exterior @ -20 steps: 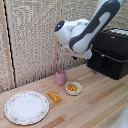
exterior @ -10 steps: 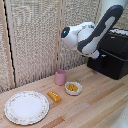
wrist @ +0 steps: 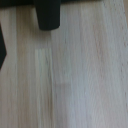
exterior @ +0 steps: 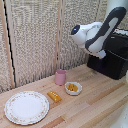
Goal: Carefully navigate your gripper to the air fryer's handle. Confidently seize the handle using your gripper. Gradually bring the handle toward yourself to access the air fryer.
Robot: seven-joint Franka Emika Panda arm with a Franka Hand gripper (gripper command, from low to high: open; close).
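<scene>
While the arm hangs above the wooden table (exterior: 95,100), the air fryer (exterior: 114,59) sits at the exterior view's right edge, a black box resting on the tabletop and partly hidden behind the arm's white and dark links. The handle (wrist: 48,14) shows only in the wrist view, as a stubby black block jutting over the pale wood — blurred, but apparently the drawer's grip. Its long axis seems to point out from the drawer front, toward the camera.

My judgement is that the coming move turns on this: the handle lies ahead of the wrist and lower, on the fryer's front face, so the arm must descend and close in before any grasp. No finger is touching it yet.

The gripper itself cannot be picked out clearly in either view; a dark shape at the wrist view's edge may be a finger, but I cannot tell whether the fingers are spread or closed.

Elsewhere on the table, well apart from the fryer, stand a pink cup (exterior: 60,76), a small bowl (exterior: 73,88) with yellow food, a yellow piece (exterior: 54,96) and a patterned plate (exterior: 26,106).

No brand, label or writing is readable anywhere.
</scene>
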